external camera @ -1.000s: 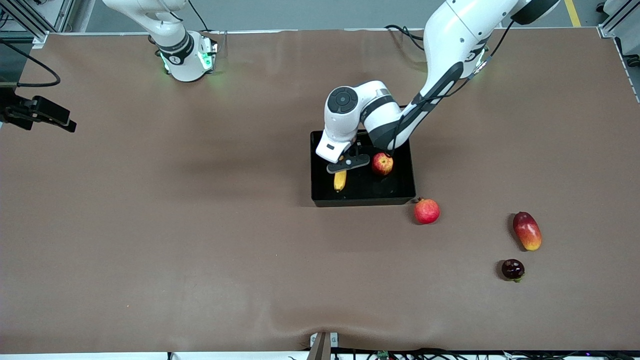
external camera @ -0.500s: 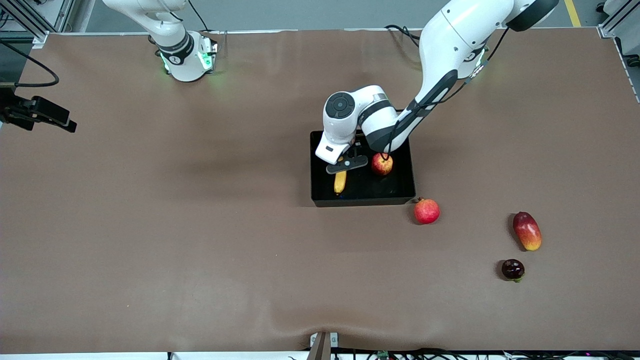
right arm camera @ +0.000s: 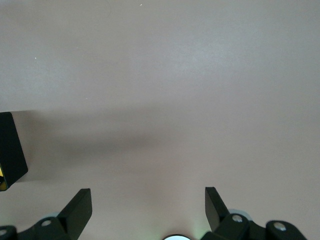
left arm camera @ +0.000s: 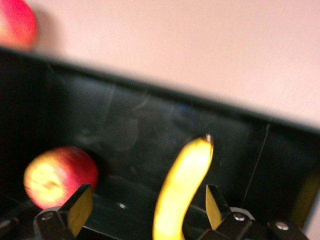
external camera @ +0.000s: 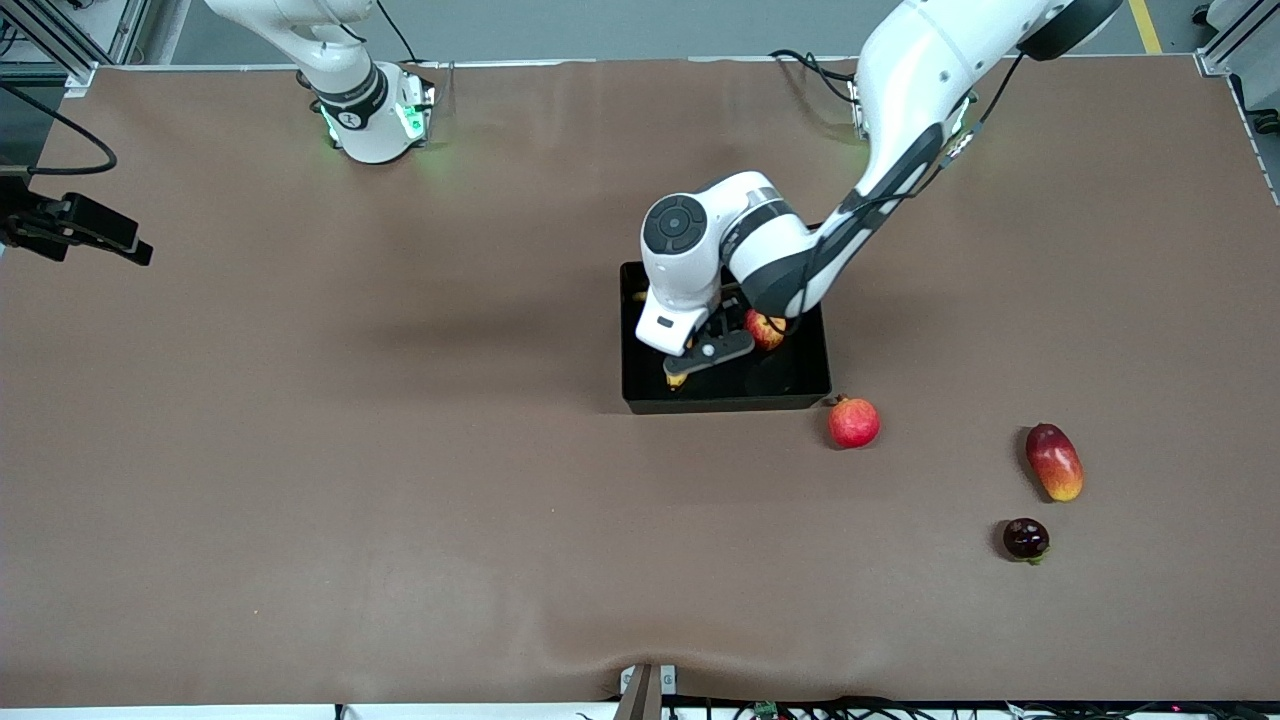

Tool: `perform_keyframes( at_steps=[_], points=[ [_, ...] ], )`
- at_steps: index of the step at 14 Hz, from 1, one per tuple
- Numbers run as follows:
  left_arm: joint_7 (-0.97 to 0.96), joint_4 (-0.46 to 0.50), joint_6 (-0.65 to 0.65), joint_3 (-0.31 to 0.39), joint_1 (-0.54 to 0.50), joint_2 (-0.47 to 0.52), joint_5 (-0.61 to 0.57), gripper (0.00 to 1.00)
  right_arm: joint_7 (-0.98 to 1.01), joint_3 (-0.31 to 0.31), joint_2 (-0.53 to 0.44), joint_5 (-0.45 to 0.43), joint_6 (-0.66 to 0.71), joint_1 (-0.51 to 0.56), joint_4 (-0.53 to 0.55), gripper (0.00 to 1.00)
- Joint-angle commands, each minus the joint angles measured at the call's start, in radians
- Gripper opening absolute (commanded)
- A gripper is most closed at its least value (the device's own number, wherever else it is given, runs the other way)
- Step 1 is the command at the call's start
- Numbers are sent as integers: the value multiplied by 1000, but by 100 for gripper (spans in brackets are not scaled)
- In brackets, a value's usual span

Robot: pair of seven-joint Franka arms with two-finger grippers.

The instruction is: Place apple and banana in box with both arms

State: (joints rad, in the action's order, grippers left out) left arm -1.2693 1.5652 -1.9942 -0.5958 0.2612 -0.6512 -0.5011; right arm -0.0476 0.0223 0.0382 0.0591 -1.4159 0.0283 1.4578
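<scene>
The black box (external camera: 727, 404) sits mid-table. My left gripper (external camera: 702, 358) hangs above it. In the left wrist view this gripper (left arm camera: 147, 210) is open. The yellow banana (left arm camera: 182, 190) lies on the box floor (left arm camera: 150, 125) below the fingers (left arm camera: 79, 209), touching neither. From the front only the banana's tip (external camera: 677, 380) shows under the hand. The red apple (external camera: 766, 330) (left arm camera: 60, 175) rests in the box beside the banana, partly covered by the left arm. My right gripper (right arm camera: 147, 192) is open over bare table, holding nothing, and the right arm waits.
A pink-red round fruit (external camera: 853, 422) lies just outside the box corner, nearer the front camera. A red-yellow mango (external camera: 1054, 461) and a dark round fruit (external camera: 1025, 539) lie toward the left arm's end. My black right gripper (external camera: 75, 228) juts in at the right arm's end.
My left gripper has opened and let go of the banana, which now lies in the box. The left hand has shifted over the banana, hiding most of it from the front.
</scene>
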Motion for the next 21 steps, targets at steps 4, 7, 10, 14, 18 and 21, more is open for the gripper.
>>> perform_keyframes(
  at_steps=[4, 7, 10, 14, 18, 21],
  points=[
    [432, -126, 124, -10, -224, 45, 28, 100, -3, -4, 11, 97, -29, 56, -8, 100],
    [736, -165, 167, -10, -379, 99, 189, 100, -3, -4, 9, 87, -32, 51, -10, 100],
    [838, -165, 254, -6, -456, 185, 208, 100, -8, -4, 12, 61, -43, 53, -5, 100],
    [843, -165, 320, -2, -516, 278, 202, 100, -8, -10, 11, -42, -75, 19, -7, 100],
    [846, -168, 370, -2, -530, 361, 207, 100, -9, -10, 11, -65, -58, 2, -4, 100],
    [849, -166, 397, -1, -534, 435, 216, 100, -12, -12, 9, -61, -45, -2, -2, 100]
  ],
)
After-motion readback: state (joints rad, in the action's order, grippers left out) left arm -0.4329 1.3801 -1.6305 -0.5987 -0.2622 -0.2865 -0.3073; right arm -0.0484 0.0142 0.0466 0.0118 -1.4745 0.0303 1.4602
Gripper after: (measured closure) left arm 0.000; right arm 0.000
